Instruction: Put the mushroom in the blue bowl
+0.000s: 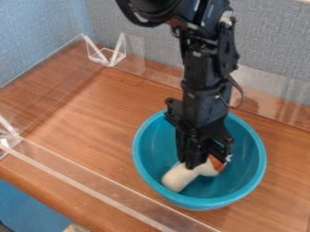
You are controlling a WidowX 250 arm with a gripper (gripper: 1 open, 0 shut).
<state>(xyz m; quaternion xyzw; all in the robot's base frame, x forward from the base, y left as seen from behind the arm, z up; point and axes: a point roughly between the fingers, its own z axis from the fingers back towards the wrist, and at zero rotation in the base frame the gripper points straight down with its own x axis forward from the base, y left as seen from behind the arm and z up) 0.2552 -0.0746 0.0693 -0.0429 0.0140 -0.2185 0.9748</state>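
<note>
The blue bowl (154,145) stands on the wooden table at the lower right. Inside it lies the mushroom (186,175), its cream stem pointing to the lower left and its orange-brown cap partly hidden behind the fingers. My gripper (204,163) reaches straight down into the bowl and is shut on the mushroom at its cap end. The black arm rises from there to the top of the view.
Clear acrylic walls (72,177) fence the wooden table (85,109) along the front and left edges. A clear bracket (109,50) stands at the back left. A blue-grey wall runs behind.
</note>
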